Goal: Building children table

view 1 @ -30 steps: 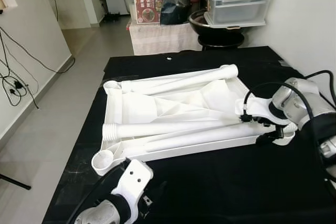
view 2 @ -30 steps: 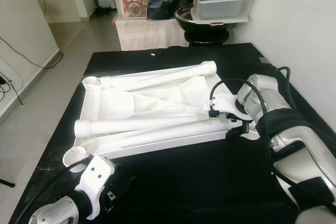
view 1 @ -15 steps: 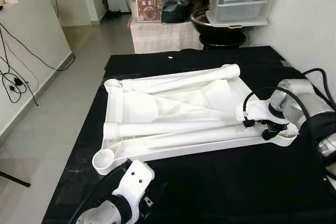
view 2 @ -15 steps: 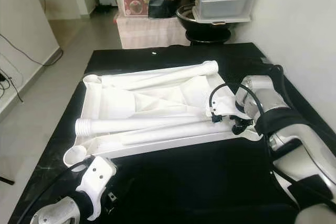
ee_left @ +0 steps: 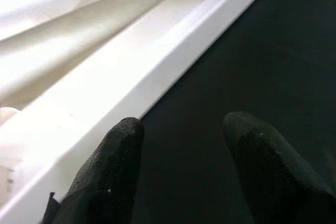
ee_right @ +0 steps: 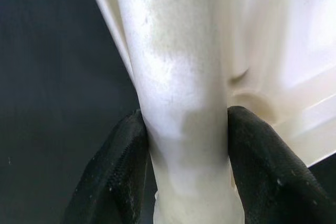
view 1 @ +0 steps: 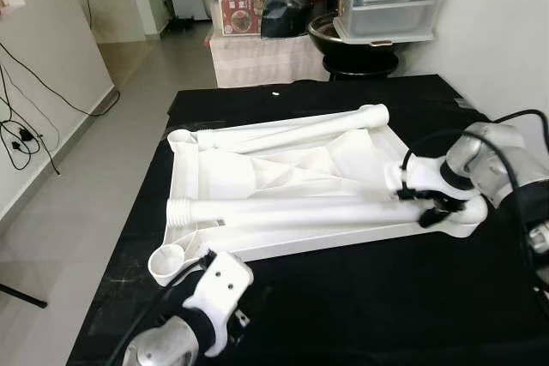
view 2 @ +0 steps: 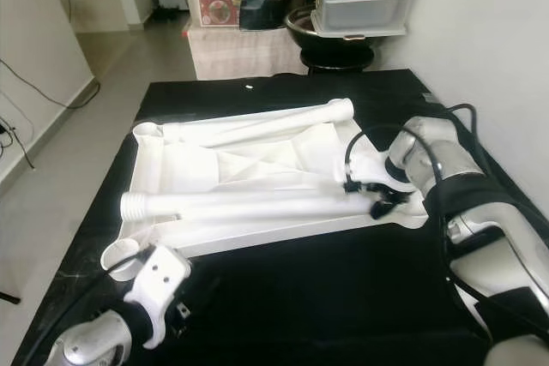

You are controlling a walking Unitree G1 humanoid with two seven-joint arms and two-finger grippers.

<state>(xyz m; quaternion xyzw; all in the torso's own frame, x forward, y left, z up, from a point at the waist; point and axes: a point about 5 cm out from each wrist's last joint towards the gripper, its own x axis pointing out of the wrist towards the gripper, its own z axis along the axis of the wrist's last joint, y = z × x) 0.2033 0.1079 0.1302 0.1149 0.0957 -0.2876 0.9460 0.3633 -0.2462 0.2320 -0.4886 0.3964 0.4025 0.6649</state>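
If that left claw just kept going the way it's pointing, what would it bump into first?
Probably the white tabletop's near edge: the left gripper's open fingers hover over the black cloth right beside it. Depth is unclear.

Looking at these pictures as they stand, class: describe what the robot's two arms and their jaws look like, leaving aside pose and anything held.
The right arm is rounded silver metal with a black band further up and a thin black cable looping over it. The left arm is silver too, ending in a white plastic wrist housing with small dark holes and a black cable beside it. The left gripper and right gripper each have two blunt, matt black, finely textured fingers.
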